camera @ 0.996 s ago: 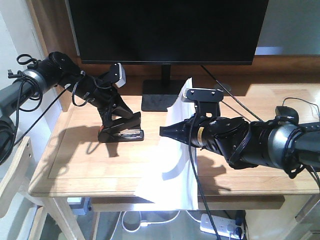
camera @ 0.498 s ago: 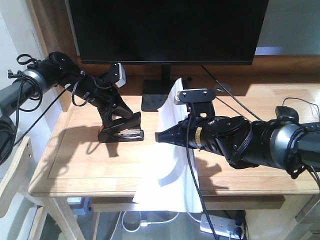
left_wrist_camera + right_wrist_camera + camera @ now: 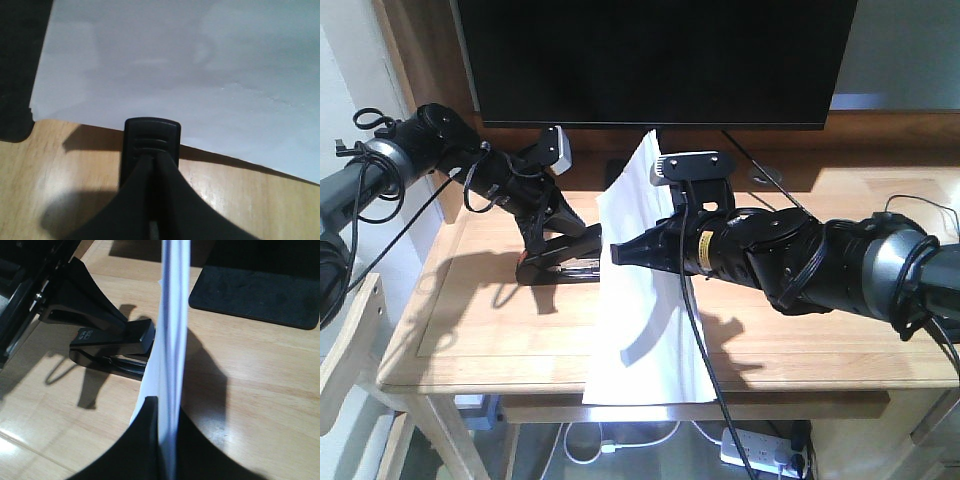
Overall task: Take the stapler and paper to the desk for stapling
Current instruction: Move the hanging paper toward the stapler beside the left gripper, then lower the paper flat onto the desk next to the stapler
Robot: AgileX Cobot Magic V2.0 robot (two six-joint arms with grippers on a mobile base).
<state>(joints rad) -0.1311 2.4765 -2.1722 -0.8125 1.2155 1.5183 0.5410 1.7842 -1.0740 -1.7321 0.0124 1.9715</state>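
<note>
Left gripper (image 3: 558, 243) clamped on stapler (image 3: 575, 270), stapler resting on desk (image 3: 470, 320) under fingers. Right gripper (image 3: 618, 254) pinched tight on paper (image 3: 650, 350); sheets held upright, lower end draped over desk front. Stapler nose meets paper just left of right fingertips.

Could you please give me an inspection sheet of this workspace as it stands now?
Surface: light wooden desk, partly sunlit.
Job's things: stapler rests on the desk; paper stands curled, its lower end hanging over the desk's front edge and one edge at the stapler's front.
Clutter: monitor on its stand at the back.
Grippers: left gripper shut on the stapler; right gripper shut on the paper.
Cables: black cable hangs from the right arm across the paper.
Surroundings: power strip and white cable under the desk.
</note>
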